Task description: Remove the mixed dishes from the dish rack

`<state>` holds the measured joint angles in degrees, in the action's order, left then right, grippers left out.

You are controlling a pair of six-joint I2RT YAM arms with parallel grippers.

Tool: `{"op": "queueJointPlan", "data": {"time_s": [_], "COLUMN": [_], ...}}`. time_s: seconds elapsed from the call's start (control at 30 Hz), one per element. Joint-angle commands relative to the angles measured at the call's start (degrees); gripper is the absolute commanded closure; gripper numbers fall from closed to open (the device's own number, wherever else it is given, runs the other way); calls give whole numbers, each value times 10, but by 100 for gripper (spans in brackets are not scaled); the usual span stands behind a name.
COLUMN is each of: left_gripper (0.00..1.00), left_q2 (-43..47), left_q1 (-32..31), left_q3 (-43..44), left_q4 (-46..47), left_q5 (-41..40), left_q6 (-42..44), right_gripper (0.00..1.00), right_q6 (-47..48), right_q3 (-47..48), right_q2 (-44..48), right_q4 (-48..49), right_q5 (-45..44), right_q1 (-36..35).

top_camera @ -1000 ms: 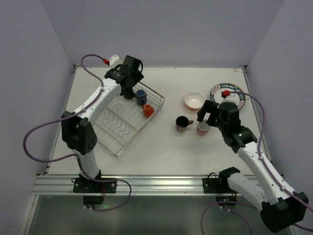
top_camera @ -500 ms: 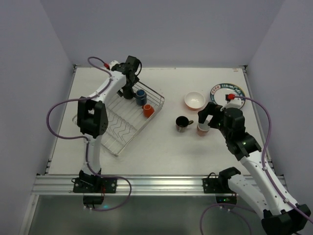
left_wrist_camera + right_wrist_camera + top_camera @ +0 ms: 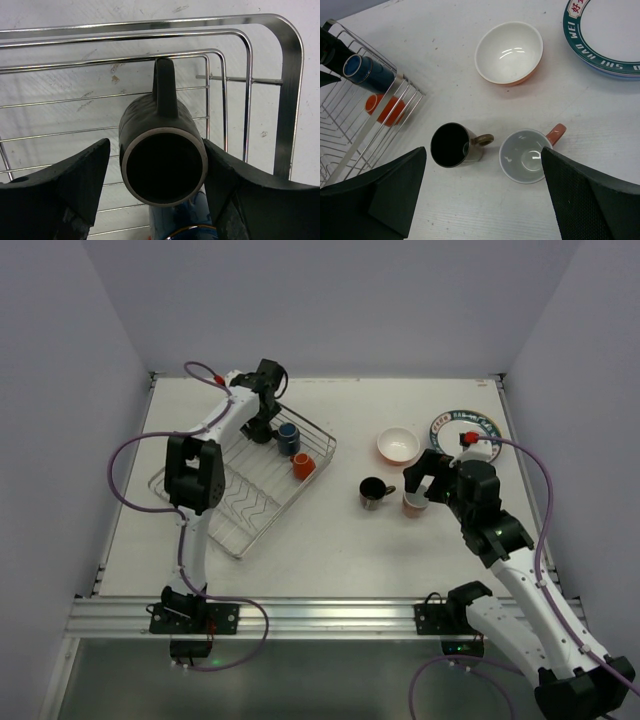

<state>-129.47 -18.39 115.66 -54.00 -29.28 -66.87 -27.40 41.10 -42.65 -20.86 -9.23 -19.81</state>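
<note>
Black, matte fingers of my left tool stand apart around the dark, round-mouthed mug. It stands upright, handle pointing away toward the shiny wire dish rack's rounded corner. My right tool gapes wide above the tabletop.

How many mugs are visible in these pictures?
5: black mug, blue mug and orange mug in the dish rack; brown mug and pink mug on the table. The arms may hide others.
</note>
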Motion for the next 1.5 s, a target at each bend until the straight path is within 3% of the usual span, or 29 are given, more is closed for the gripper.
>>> {"op": "queueJointPlan", "data": {"time_s": [0.0, 0.07, 0.2, 0.37, 0.43, 0.53, 0.97, 1.17, 1.3, 1.33, 1.4, 1.47], "left_gripper": [26, 29, 47, 77, 82, 99, 100, 100, 100, 100, 100, 100], "left_q2": [-4, -7, -3, 18, 37, 68, 202, 327, 461, 522, 601, 635], "left_q1": [9, 11, 11, 11, 11, 11, -1, -22, -50, -52, -60, -74], "left_q3": [17, 17, 7, -13, -30, -59, -148, -246, -383, -454, -522, -578], "left_q4": [14, 14, 17, 24, 32, 45, 96, 215, 377, 474, 615, 654], "left_q5": [-17, -14, -17, -5, -5, -8, 12, 89, 189, 270, 385, 430], "left_q6": [-2, -2, 0, -2, -4, -5, 20, 97, 168, 181, 176, 146], "right_gripper": [2, 2, 2, 2, 2, 2, 2, 2, 2, 2, 2, 2], "right_q6": [2, 3, 3, 6, 6, 7, 11, 14, 21, 25, 27, 24], "right_q3": [-1, -1, -3, -3, -4, -5, -8, -12, -29, -32, -46, -51], "right_q2": [1, 2, 5, 6, 7, 9, 18, 29, 49, 57, 69, 83], "right_q4": [28, 28, 28, 28, 28, 29, 30, 36, 68, 77, 115, 143], "right_q5": [6, 6, 7, 6, 7, 7, 11, 25, 78, 92, 178, 289], "right_q1": [1, 1, 0, 0, 0, 1, 1, 0, 1, 1, 1, 2]}}
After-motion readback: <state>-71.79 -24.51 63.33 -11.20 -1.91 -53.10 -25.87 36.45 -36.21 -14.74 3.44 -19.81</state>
